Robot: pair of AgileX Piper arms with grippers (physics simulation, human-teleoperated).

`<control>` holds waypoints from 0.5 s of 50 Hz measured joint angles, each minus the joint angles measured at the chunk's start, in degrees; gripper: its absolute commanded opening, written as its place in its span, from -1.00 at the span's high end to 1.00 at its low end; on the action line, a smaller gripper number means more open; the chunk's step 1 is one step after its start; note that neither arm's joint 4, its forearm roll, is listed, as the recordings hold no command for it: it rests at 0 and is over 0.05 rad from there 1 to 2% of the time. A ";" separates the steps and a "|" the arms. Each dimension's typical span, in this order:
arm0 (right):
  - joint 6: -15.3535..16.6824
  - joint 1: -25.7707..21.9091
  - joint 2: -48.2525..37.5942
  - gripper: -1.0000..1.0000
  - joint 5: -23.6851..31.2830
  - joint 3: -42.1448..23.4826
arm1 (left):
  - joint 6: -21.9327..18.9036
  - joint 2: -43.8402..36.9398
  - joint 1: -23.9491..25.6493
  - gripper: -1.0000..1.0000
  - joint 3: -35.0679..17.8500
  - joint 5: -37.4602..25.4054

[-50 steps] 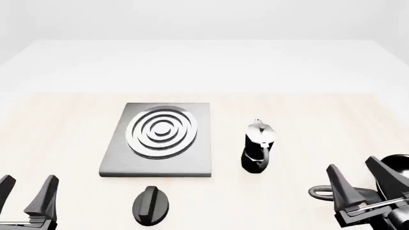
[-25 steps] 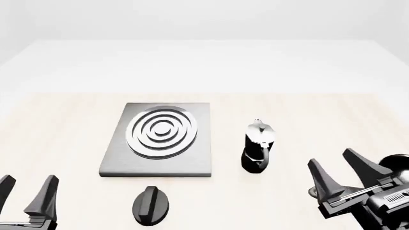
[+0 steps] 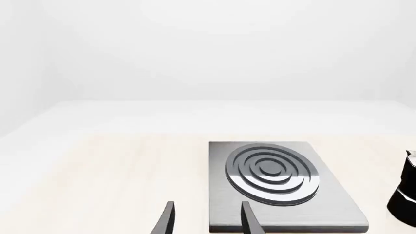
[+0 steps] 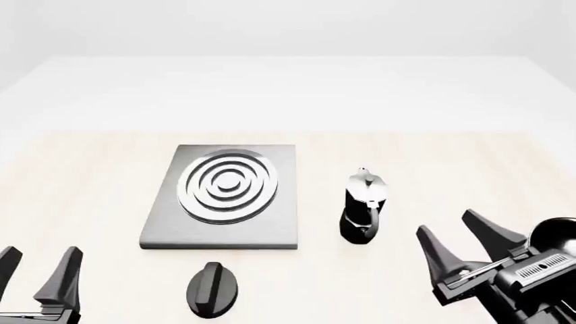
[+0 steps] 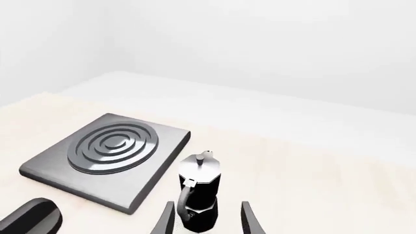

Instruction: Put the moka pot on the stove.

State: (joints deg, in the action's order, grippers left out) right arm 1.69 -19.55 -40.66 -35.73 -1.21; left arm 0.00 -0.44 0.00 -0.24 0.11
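On bench, right of stove (image 4: pixel 220 197), moka pot (image 4: pixel 363 205) stands upright, apart from slab, handle toward near side. Right gripper (image 4: pixel 459 248) near-right of pot, fingers spread wide, empty, lined up for grasp. Left gripper (image 4: pixel 36 268) idle near-left, fingers apart, empty.

Bare table around moka pot (image 4: pixel 365 204).

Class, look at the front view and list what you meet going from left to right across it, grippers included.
left gripper → stove → moka pot → right gripper. I have left out the black knob near the front edge, because it overlaps the stove's span.
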 measured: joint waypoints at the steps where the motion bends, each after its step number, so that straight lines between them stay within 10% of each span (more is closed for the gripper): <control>1: -0.03 -0.10 -0.45 -1.00 -0.38 0.01 | 0.00 0.00 0.00 -1.00 0.00 0.00; 25: -0.58 -1.63 -11.42 -1.00 -9.33 -0.43 | 0.00 0.00 0.00 -1.00 0.00 0.00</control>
State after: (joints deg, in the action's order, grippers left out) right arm 1.11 -21.18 -52.07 -45.06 -1.64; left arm 0.00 -0.44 0.00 -0.24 0.11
